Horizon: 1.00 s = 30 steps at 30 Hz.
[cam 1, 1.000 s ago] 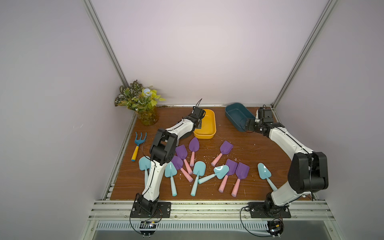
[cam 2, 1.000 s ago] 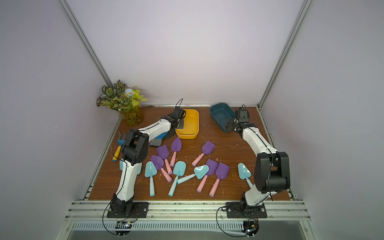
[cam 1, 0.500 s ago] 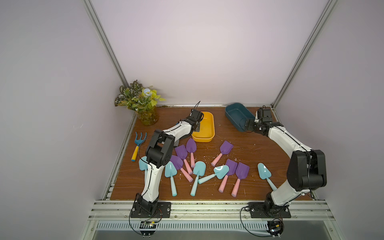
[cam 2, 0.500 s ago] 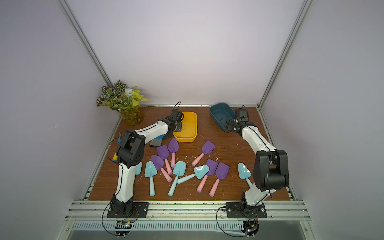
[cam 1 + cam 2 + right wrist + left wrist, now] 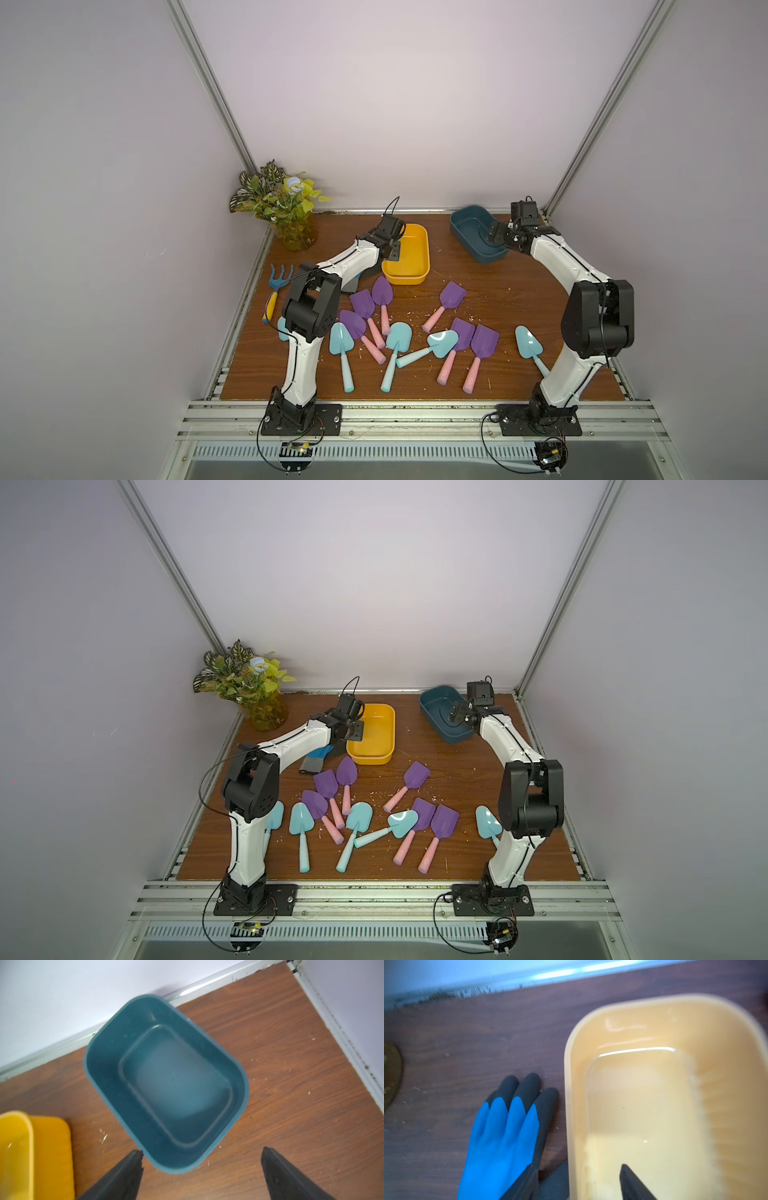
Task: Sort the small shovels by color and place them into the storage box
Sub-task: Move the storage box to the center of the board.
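Twelve small shovels (image 5: 399, 334) counted, none boxed: six purple-bladed with pink handles, six pale aqua, two of the aqua half hidden behind the left arm. All loose on the table (image 5: 498, 303), well behind both claws, back toward the arm bases, several overlapping in a heap between the arms.

Left claw (image 5: 356, 730) poised at the near rim of the yellow box (image 5: 405, 277), one dark fingertip (image 5: 631, 1180) showing over the box floor. Second finger over the glove, the claw spread. Nothing seen in its grip. Yellow box interior bare, though blurred in the left wrist view.

Right claw (image 5: 201, 1151) spread wide, pinching nothing, hanging just over the nearest corner of the teal box (image 5: 166, 1084). Teal box likewise bare inside.

Blue-and-black glove (image 5: 508, 1136) flat on the table just beside the left claw, close against the yellow box wall. Blue rake with yellow handle (image 5: 276, 286) farther behind that claw, toward its outer side; no part of the sort.

Judged barely begun: two empty boxes, every shovel left to pick, split by colour and drop in. No sign in view of which colour belongs in which box.
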Each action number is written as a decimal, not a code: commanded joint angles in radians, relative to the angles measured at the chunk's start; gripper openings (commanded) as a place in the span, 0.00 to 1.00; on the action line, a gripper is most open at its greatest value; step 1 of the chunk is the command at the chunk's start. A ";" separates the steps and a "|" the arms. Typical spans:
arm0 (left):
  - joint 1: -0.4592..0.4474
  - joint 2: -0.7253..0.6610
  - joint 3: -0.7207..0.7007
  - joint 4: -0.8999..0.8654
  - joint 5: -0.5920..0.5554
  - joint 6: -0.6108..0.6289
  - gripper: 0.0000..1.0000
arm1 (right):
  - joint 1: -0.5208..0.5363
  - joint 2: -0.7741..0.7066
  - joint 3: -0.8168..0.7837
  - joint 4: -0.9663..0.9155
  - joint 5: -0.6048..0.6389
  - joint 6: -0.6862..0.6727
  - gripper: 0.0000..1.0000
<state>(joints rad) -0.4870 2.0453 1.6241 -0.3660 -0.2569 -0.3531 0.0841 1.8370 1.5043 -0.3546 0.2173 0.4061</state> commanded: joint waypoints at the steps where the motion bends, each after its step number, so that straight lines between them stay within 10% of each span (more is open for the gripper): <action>1: -0.004 -0.098 -0.002 0.010 0.022 -0.011 0.68 | -0.019 0.046 0.089 -0.014 0.118 0.030 0.96; 16: 0.083 -0.389 -0.300 0.019 -0.033 -0.058 0.70 | -0.063 0.549 0.718 -0.268 0.090 -0.060 0.93; 30: 0.094 -0.437 -0.324 -0.001 -0.081 -0.043 0.70 | -0.065 0.637 0.748 -0.243 0.026 -0.131 0.80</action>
<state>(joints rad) -0.4015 1.6230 1.3025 -0.3489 -0.3138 -0.3939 0.0181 2.4783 2.2166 -0.5957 0.2764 0.3035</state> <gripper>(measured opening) 0.704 0.813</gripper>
